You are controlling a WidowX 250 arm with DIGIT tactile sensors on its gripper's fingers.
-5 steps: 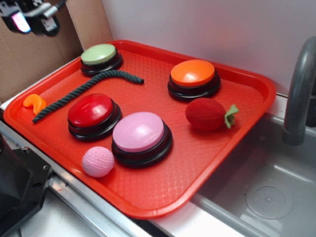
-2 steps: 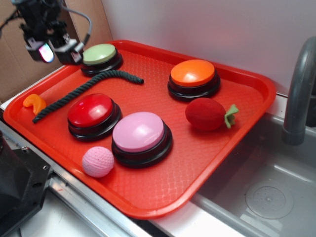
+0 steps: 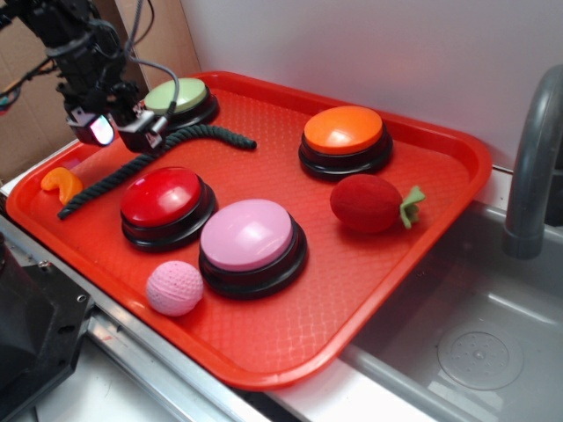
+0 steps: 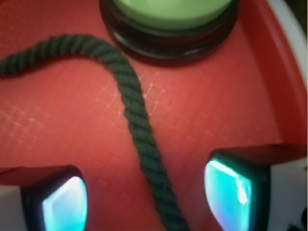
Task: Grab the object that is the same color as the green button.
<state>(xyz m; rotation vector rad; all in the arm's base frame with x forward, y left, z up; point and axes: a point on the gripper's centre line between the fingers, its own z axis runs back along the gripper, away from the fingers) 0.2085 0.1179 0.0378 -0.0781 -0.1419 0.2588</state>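
A dark green twisted rope (image 3: 189, 134) lies on the red tray (image 3: 378, 255), curving from beside the green button (image 3: 176, 95) toward the tray's left edge. In the wrist view the rope (image 4: 132, 115) runs down between my two glowing pads, touching neither. My gripper (image 3: 121, 130) hangs open over the rope's middle, just in front of the green button (image 4: 168, 9). The arm hides part of the rope in the exterior view.
Also on the tray are a red button (image 3: 164, 200), a pink button (image 3: 249, 237), an orange button (image 3: 344, 134), a red plush strawberry (image 3: 371, 203), a pink ball (image 3: 173, 287) and an orange slice (image 3: 62, 182). A sink (image 3: 475, 334) and faucet (image 3: 532, 167) stand right.
My gripper has come down and to the right from above the tray's far left corner until it straddles the rope. Nothing on the tray has moved.
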